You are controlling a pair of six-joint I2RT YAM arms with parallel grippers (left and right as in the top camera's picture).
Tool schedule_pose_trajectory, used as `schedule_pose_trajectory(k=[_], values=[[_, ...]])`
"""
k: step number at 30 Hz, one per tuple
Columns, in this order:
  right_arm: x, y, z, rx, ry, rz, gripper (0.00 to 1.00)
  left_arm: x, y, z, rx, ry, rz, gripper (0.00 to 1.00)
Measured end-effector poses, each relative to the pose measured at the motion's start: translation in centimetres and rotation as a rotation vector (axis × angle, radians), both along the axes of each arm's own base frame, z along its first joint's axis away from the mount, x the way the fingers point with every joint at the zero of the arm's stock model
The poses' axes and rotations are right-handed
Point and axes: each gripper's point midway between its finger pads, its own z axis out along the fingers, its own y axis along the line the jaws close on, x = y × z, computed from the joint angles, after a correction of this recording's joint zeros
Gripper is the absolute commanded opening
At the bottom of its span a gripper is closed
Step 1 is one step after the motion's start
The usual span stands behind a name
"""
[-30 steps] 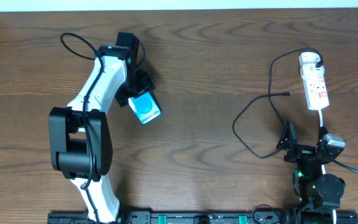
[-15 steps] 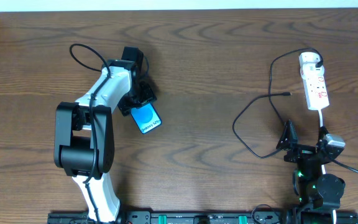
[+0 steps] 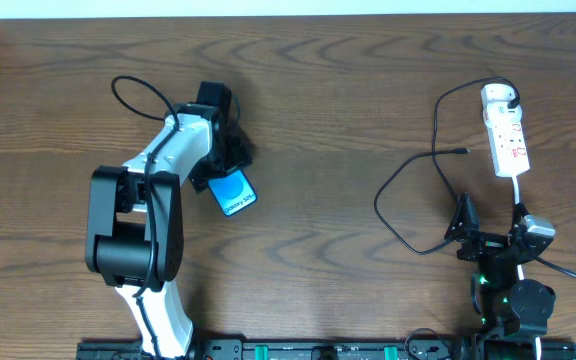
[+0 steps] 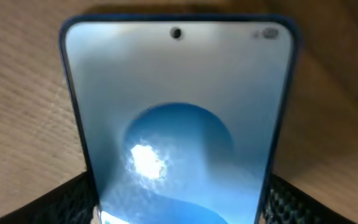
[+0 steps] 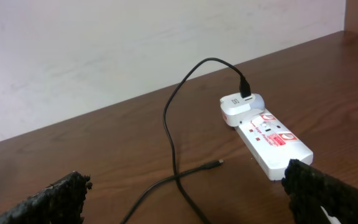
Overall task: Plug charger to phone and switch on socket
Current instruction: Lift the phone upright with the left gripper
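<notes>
The left gripper (image 3: 225, 163) straddles one end of the phone (image 3: 234, 192), with its fingers (image 4: 67, 202) close beside each edge. I cannot tell whether they clamp it or merely flank it. The phone extends toward 5 o'clock, screen up. The right gripper (image 3: 491, 238) stands wide apart, empty. The socket (image 3: 505, 135) lies at its 12 o'clock, and the loose tip of the charger (image 3: 408, 180) lies near 11.

Blue-screened phone (image 3: 234, 191), white red-marked socket (image 3: 506, 140), black charger cable (image 3: 448, 153), brown woodgrain table (image 3: 328, 100)
</notes>
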Motion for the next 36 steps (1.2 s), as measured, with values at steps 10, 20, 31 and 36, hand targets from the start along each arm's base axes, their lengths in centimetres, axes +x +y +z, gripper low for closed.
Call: schedule_pose_trajectory(k=[10, 20, 31, 36], values=[[0.0, 0.0, 0.0, 0.0, 0.0, 0.0, 0.99, -0.2, -0.3, 0.0, 0.001, 0.005, 0.012, 0.94], [0.0, 0.0, 0.0, 0.0, 0.0, 0.0, 0.99, -0.5, -0.6, 0.0, 0.0, 0.016, 0.038, 0.72], [0.0, 0.0, 0.0, 0.0, 0.0, 0.0, 0.99, -0.9, -0.6, 0.1, -0.002, 0.029, 0.042, 0.6], [0.0, 0.0, 0.0, 0.0, 0.0, 0.0, 0.99, -2.9, -0.4, 0.4, 0.009, 0.106, 0.042, 0.59]])
